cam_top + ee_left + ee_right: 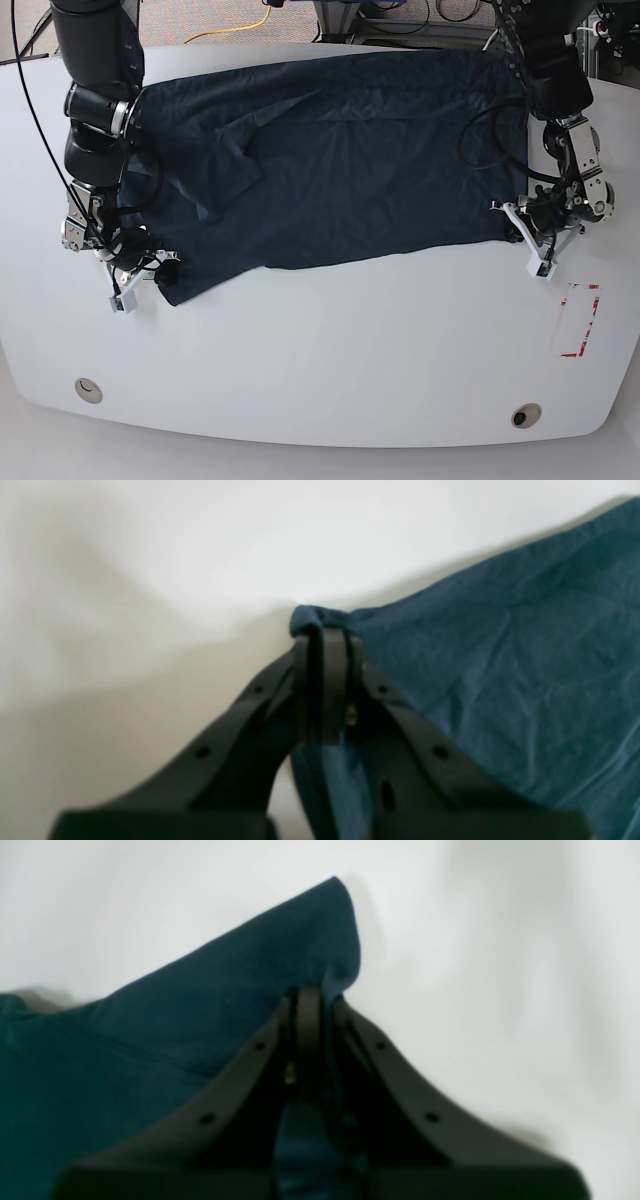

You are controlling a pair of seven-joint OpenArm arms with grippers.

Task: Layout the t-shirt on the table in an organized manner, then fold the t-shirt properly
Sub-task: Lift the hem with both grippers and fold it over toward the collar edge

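The t-shirt (330, 160) lay spread out on the white table (330, 350), up near the far edge. It was mostly flat, like a big dark blue rectangle. But it was not neat yet. One part was flipped over on itself on the side where the right arm was, and there were wrinkles across the middle.

The left gripper (322, 640) had its jaws pressed together on a little corner of the cloth. In the left wrist view, a small bunch of blue poked up just past the tips. The right gripper (312, 995) was pinching the other near corner the same way, with a pointed bit of cloth standing up above its jaws.

So both arms held the two near corners, one on each side of the shirt.

It looked like the laying-out part was under way but not done. The floppy flipped part was not yet smoothed out. No folding showed at all yet, so all of that part was left to do.
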